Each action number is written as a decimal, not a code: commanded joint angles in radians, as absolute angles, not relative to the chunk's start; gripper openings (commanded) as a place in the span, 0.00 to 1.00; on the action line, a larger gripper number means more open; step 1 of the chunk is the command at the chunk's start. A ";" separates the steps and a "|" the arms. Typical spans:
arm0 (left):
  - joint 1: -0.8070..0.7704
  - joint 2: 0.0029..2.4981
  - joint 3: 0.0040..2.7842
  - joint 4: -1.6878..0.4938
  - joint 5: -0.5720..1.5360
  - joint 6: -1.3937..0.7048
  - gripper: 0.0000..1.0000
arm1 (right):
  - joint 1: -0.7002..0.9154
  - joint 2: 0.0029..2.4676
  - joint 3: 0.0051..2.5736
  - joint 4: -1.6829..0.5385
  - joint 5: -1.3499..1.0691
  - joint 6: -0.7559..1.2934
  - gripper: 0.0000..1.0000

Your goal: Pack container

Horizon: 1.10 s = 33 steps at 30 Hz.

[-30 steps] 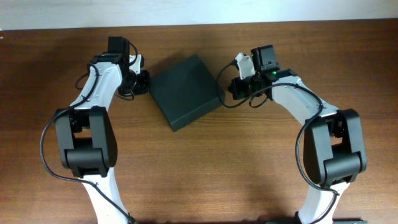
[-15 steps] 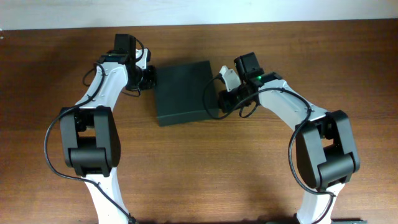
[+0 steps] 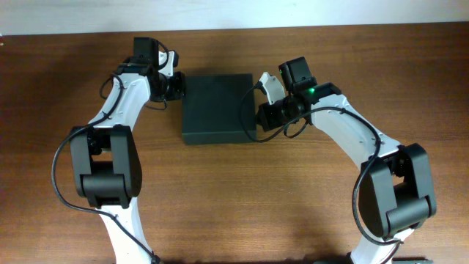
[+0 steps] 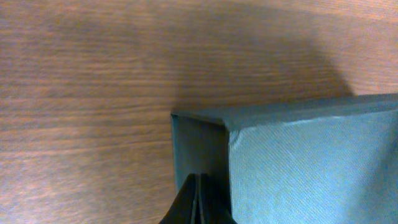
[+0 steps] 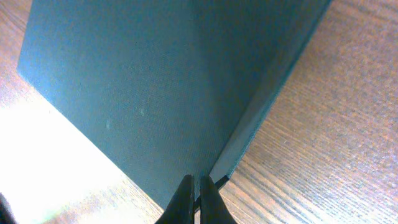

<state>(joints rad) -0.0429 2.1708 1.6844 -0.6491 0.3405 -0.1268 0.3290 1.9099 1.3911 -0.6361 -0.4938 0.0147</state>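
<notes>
The container [image 3: 216, 106], a dark green-black box with its lid down, lies flat at the table's middle back, square to the table edges. My left gripper [image 3: 178, 86] is shut, its tips against the container's left wall near the far corner. In the left wrist view the shut jaws [image 4: 199, 190] touch the container's side wall [image 4: 199, 143]. My right gripper [image 3: 258, 117] is shut at the container's right edge near the front corner. In the right wrist view its jaws [image 5: 198, 186] meet the corner of the container [image 5: 155, 81].
Brown wooden table [image 3: 242, 198] all around the container. A pale wall strip [image 3: 234, 15] runs along the far edge. No other loose objects show.
The container has turned from tilted to square with the table. Both grippers moved with it: the left one up and right, the right one left and down.
</notes>
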 commanded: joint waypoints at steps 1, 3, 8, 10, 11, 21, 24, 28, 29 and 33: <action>-0.050 2.188 1.699 -0.645 0.430 -0.146 0.02 | 0.336 1.884 1.395 -0.640 -0.518 0.002 0.04; -0.049 2.188 1.700 -0.668 0.412 -0.146 0.02 | 0.333 1.884 1.395 -0.638 -0.496 -0.004 0.04; 0.003 2.185 1.723 -0.766 0.341 -0.145 0.16 | 0.296 1.866 1.395 -0.640 -0.437 -0.007 0.04; 0.041 2.181 1.757 -0.820 0.344 -0.145 0.18 | 0.275 1.846 1.395 -0.642 -0.437 -0.008 0.04; 0.063 2.175 1.780 -0.852 0.344 -0.145 0.18 | 0.265 1.833 1.395 -0.643 -0.437 -0.008 0.04; 0.204 1.991 2.078 -1.186 0.362 -0.109 0.23 | 0.154 1.597 1.479 -0.752 -0.390 0.015 0.04; 0.205 1.887 2.127 -1.255 0.347 -0.042 0.23 | 0.123 1.520 1.549 -0.833 -0.289 0.019 0.04; 0.204 1.734 2.132 -1.302 0.271 0.094 0.22 | 0.100 1.426 1.653 -0.904 -0.249 0.014 0.04; 0.204 1.695 2.132 -1.314 0.249 0.125 0.21 | 0.097 1.404 1.677 -0.922 -0.250 0.015 0.04; 0.204 1.556 2.132 -1.375 0.212 0.198 0.16 | 0.097 1.304 1.758 -0.997 -0.249 -0.002 0.04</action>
<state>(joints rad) 0.2031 1.6249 2.1300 -1.3464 0.2676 0.0834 0.1005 1.3792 1.7008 -0.9665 -0.2764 0.0097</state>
